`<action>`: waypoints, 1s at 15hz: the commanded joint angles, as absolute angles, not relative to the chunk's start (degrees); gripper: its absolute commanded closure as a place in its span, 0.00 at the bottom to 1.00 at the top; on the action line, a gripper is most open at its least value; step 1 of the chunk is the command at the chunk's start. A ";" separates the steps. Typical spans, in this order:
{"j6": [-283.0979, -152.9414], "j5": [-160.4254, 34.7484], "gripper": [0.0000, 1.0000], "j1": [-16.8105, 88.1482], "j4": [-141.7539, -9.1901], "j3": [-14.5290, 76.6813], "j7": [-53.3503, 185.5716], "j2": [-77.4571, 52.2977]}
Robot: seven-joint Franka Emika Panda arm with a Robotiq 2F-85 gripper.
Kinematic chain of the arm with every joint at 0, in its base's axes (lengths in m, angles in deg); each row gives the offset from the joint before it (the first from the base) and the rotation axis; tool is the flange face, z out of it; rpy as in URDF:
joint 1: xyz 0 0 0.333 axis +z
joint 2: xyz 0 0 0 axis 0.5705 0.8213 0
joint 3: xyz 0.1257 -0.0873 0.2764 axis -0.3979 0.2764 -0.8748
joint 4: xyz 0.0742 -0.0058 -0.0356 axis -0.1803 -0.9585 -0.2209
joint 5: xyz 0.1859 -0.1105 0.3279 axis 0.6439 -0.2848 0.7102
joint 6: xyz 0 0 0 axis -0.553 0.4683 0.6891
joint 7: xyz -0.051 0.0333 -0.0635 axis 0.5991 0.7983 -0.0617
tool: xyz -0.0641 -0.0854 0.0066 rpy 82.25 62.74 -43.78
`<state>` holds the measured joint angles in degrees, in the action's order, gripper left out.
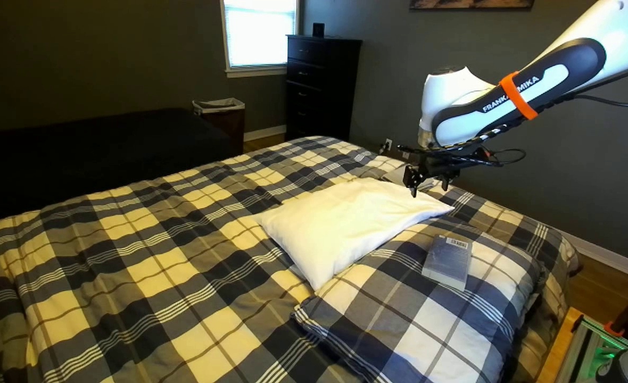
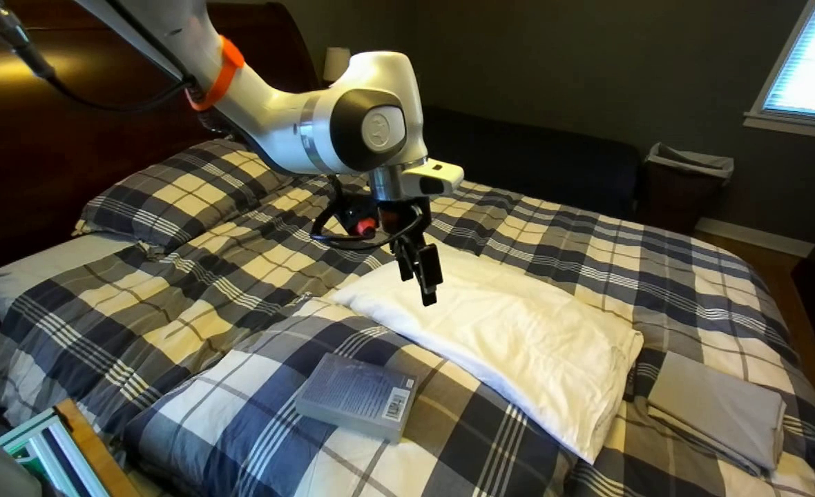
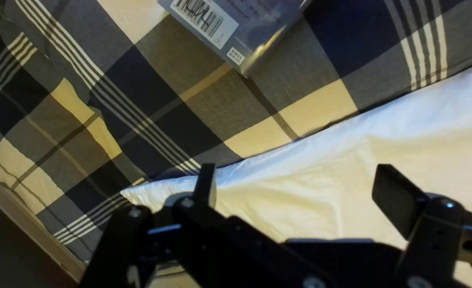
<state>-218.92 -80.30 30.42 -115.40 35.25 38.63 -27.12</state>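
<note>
The gripper, standing wide, is hovering above a white pillow; at twelve o'clock in the wrist view a book is lying on a plaid pillow

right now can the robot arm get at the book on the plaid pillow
Probably yes: the book lies uncovered on the plaid pillow, the open jaws hang empty above the neighbouring white pillow, and nothing visible blocks the way.

The book lies on the nearer pillow.
</note>
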 commanded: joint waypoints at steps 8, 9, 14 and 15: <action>-215.09 -83.32 0.00 33.10 -121.42 31.20 35.76 -23.63; -215.50 -82.77 0.00 33.25 -121.34 31.12 36.19 -22.07; -215.09 -83.93 0.00 34.88 -120.52 31.95 34.59 -16.25; -215.39 -84.02 0.00 35.19 -120.34 32.16 34.54 -15.33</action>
